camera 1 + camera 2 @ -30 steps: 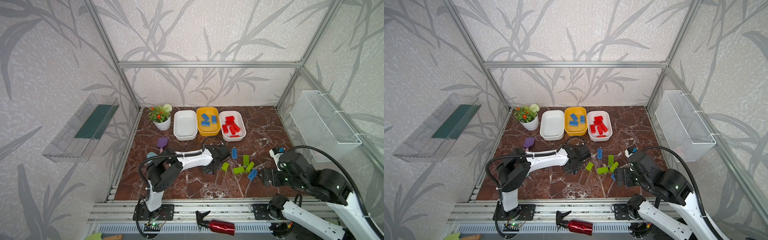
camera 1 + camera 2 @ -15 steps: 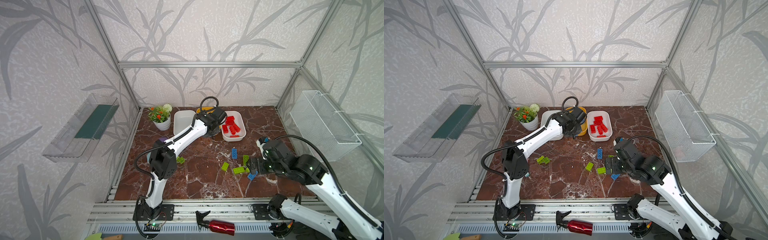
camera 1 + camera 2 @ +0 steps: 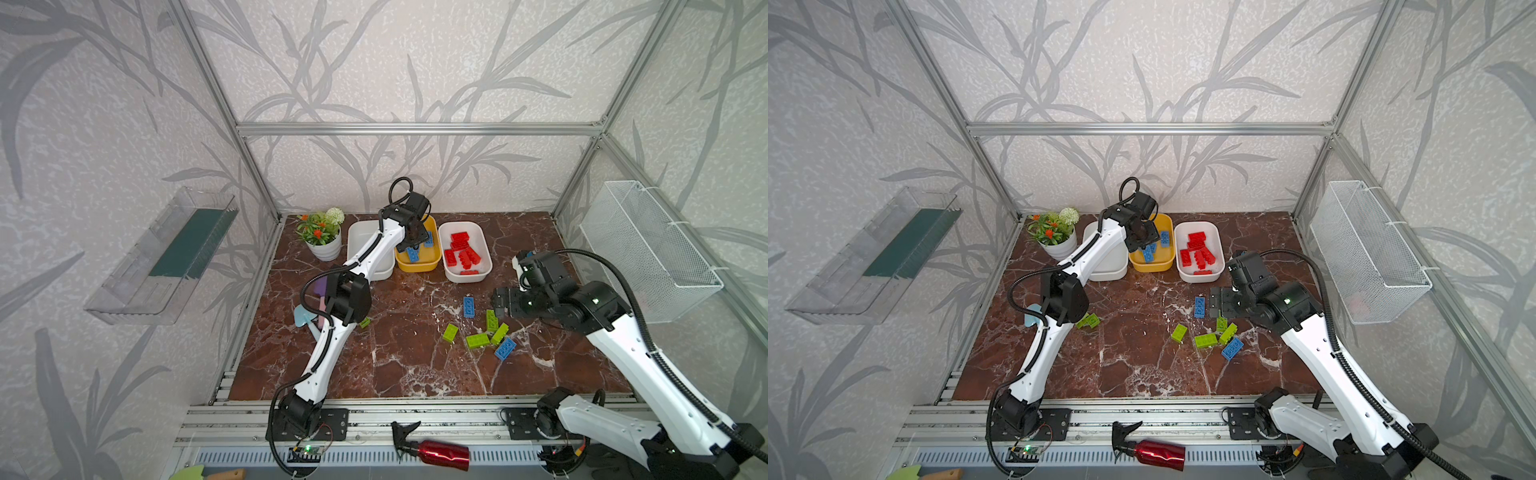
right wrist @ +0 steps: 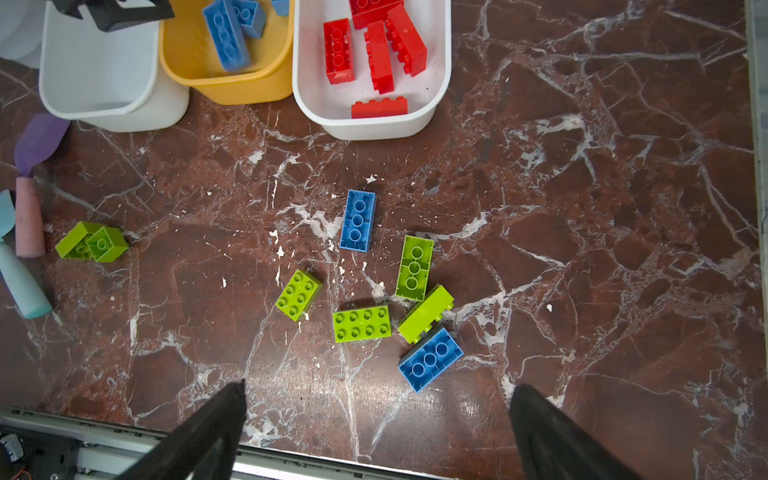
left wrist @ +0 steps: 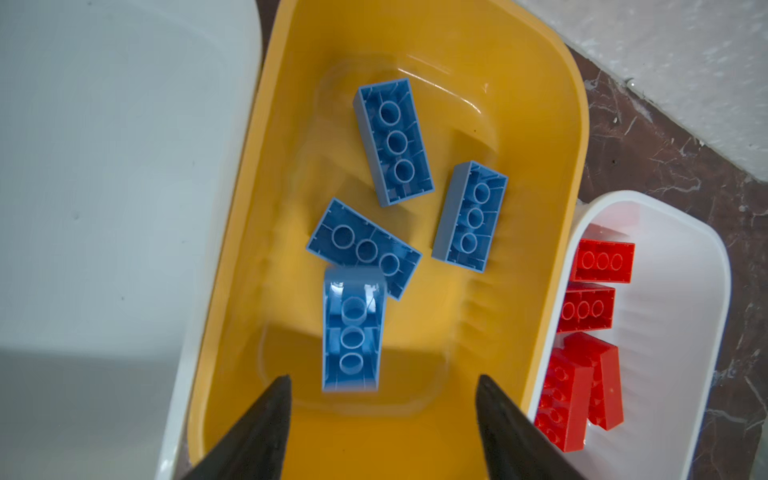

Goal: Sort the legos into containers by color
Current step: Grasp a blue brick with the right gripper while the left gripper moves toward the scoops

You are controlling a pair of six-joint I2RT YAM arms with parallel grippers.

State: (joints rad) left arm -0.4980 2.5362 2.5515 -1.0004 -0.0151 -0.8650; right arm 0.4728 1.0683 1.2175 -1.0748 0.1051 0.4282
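My left gripper hangs open over the yellow container. A blurred blue lego is loose just below its jaws, above three blue legos lying in that tub. Red legos fill the white container on the right. The white container on the left looks empty. My right gripper is open above the table beside loose legos: two blue and several green. Two more green legos lie by my left arm.
A white flower pot stands left of the tubs. Purple, pink and teal tools lie at the table's left edge. A wire basket hangs on the right wall. A red spray bottle lies on the front rail.
My left arm swung from mid-table back over the yellow tub, then its jaws opened and let the blue lego go. My right gripper moved away from the front edge toward the loose legos.
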